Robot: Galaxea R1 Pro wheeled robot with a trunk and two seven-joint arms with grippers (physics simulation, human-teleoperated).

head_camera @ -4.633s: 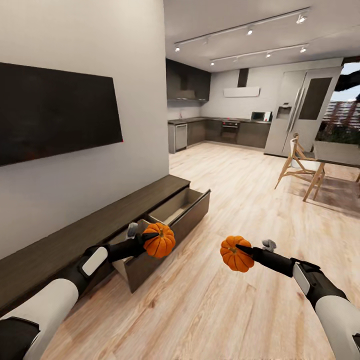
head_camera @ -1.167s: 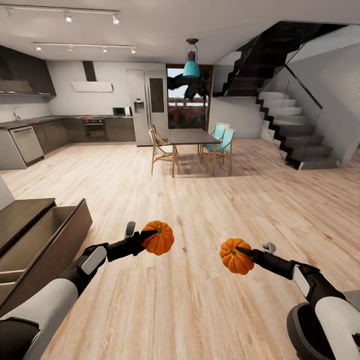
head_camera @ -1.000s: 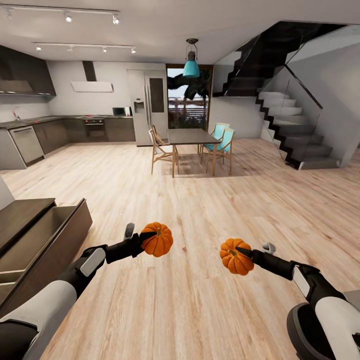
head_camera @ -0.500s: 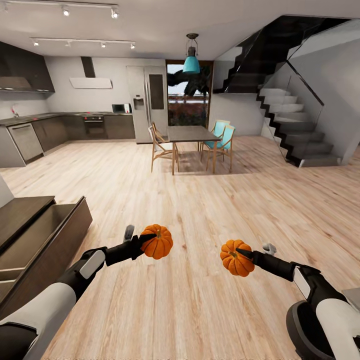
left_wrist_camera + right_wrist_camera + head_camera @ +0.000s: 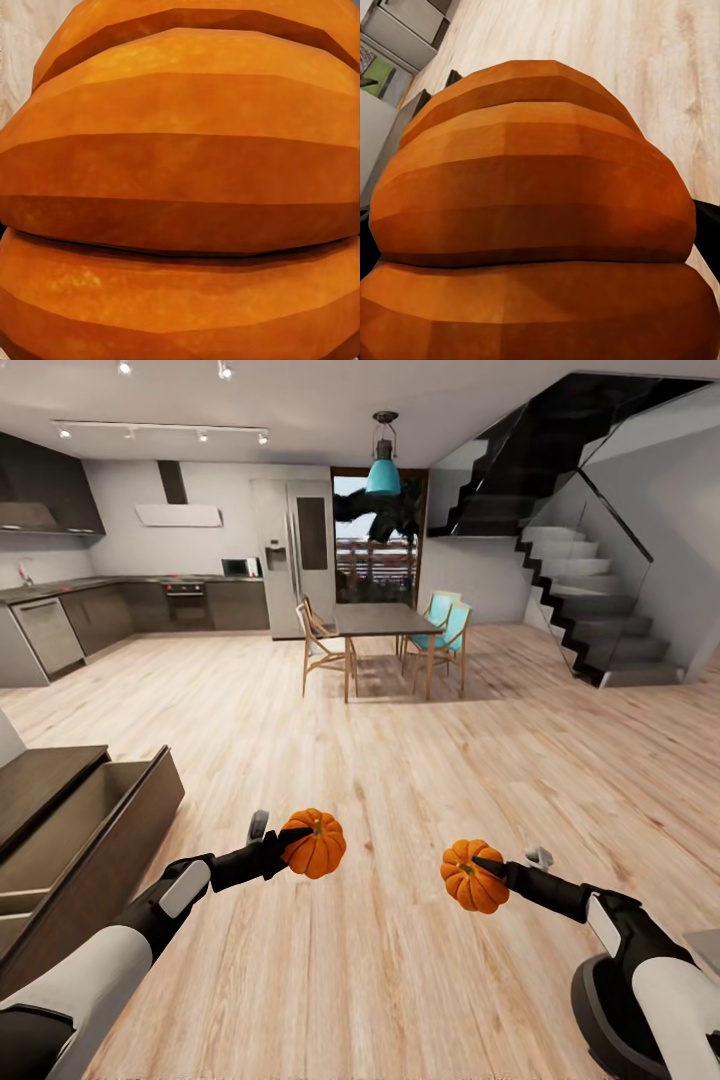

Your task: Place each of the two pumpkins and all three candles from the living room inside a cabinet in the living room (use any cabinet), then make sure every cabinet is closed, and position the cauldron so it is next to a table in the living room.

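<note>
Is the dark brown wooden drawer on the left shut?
No, the dark brown wooden drawer stands pulled out, its hollow inside showing in the head view.

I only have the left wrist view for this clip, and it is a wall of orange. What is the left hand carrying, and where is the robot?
Observer: The left hand grips a pumpkin above bare wood floor.
Operator: Is the right hand free?
Observer: No, the right hand grips a second pumpkin.
Operator: Any cabinet near?
Observer: An open drawer of the cabinet lies at the robot's left, its pale interior showing.
Operator: What lies ahead?
Observer: A dining table with chairs, and a staircase to the right.
</note>
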